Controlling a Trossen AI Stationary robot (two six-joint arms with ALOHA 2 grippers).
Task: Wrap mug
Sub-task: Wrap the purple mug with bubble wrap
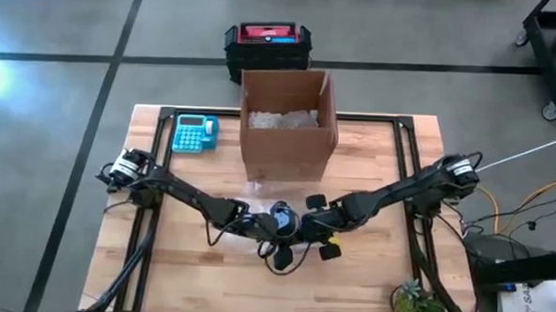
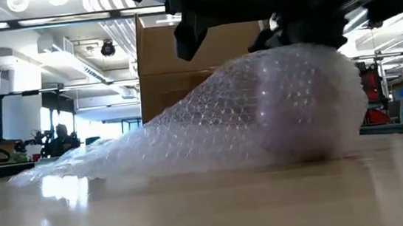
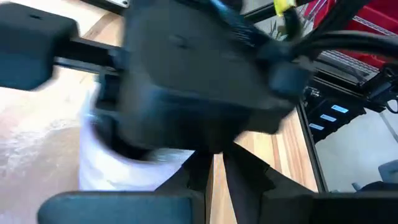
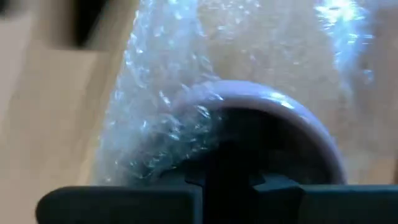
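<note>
Cardboard box [image 1: 289, 119] sits at the table's [image 1: 367, 273] far edge. Bubble wrap [image 2: 211, 134] lies in front of it, mid-table, draped over the mug [image 4: 273, 106] in a mound. Both grippers meet over the mound: left gripper [image 1: 273, 229], right gripper [image 1: 314, 235]. Can't tell how either's fingers stand. Judgement: wrap is light, soft and slippery, so pinch a loose edge. Mug is rigid and fragile, so brace the rim.
</note>
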